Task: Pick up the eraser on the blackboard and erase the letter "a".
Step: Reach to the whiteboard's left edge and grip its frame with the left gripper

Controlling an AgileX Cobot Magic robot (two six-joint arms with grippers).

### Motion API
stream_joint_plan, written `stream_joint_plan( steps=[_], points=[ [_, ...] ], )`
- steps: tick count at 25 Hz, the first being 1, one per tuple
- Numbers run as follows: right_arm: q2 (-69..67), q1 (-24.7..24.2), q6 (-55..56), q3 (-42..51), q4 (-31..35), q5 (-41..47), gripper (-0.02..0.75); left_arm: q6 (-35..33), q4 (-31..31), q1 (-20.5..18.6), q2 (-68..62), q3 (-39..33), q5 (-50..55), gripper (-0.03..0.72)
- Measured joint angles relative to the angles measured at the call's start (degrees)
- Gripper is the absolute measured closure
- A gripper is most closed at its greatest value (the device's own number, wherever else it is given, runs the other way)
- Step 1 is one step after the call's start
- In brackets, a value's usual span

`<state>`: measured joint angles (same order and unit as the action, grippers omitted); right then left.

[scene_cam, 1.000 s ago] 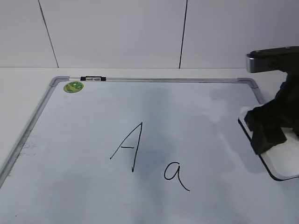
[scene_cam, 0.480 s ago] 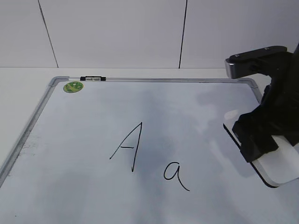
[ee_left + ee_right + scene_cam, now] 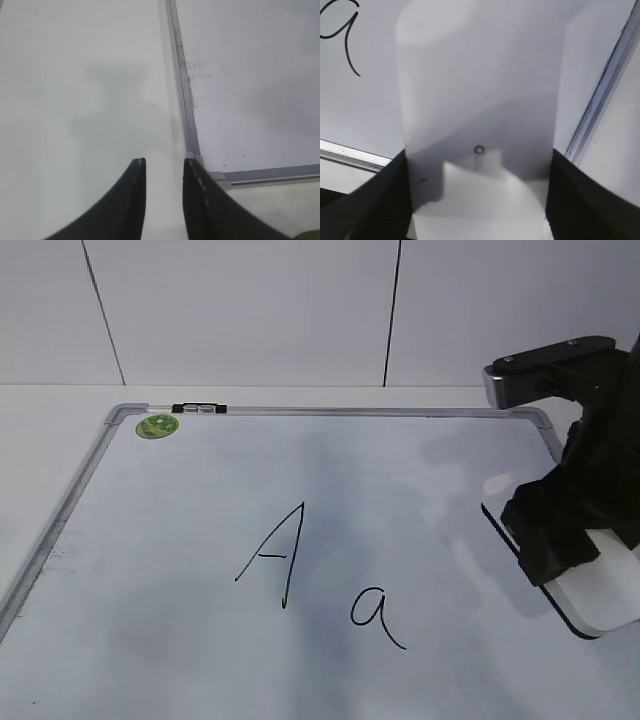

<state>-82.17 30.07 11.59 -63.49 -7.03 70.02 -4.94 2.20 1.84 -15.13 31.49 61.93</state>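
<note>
- Since a second earlier, the right end effector (image 3: 562, 540) had carried the eraser (image 3: 598, 590) leftward over the blackboard (image 3: 200, 500), then barely moved.
- It was clenched on the eraser's sides.
- The eraser sat at the board's right edge, right of the letter "a" (image 3: 375, 615) and apart from it.
- The left end effector (image 3: 162, 172), slightly parted and empty, hung over the counter (image 3: 75, 100) beside the board's frame.

Eraser (image 3: 600, 590) at blackboard (image 3: 420, 470) right edge, between right gripper (image 3: 560, 535) fingers. Letter "a" (image 3: 375, 615) left of it; capital "A" (image 3: 272, 555) further left, sticker (image 3: 157, 425) far-left corner.
</note>
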Motion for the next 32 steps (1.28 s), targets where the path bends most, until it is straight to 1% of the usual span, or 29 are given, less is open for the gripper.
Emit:
stream_joint_plan(
  steps=[5, 9, 13, 17, 22, 27, 32],
  points=[
    [0.0, 0.0, 0.0, 0.0, -0.11, 0.0, 0.178, 0.0, 0.38, 0.0, -16.66, 5.47, -3.25, 0.485],
    [0.0, 0.0, 0.0, 0.0, -0.19, 0.0, 0.178, 0.0, 2.46, 0.0, -30.6, 12.07, -4.1, 0.484],
    [0.0, 0.0, 0.0, 0.0, -0.19, 0.0, 0.178, 0.0, 3.02, 0.0, -43.8, 18.74, -4.52, 0.479],
    [0.0, 0.0, -0.14, 0.0, -0.19, 0.0, 0.178, 0.0, 3.28, 0.0, -55.48, 24.97, -5.02, 0.476],
    [0.0, 0.0, -0.14, 0.0, -0.19, 0.0, 0.178, 0.0, 4.51, 0.0, -66.27, 31.53, -6.19, 0.476],
    [0.0, 0.0, -0.14, 0.0, -0.23, 0.0, 0.178, 0.0, 5.37, 0.0, -75.17, 34.38, -6.46, 0.476],
    [0.0, 0.0, -0.14, 0.0, -0.23, 0.0, 0.178, 0.0, 6.58, 0.0, -81.91, 34.99, -7.86, 0.476]
  ],
)
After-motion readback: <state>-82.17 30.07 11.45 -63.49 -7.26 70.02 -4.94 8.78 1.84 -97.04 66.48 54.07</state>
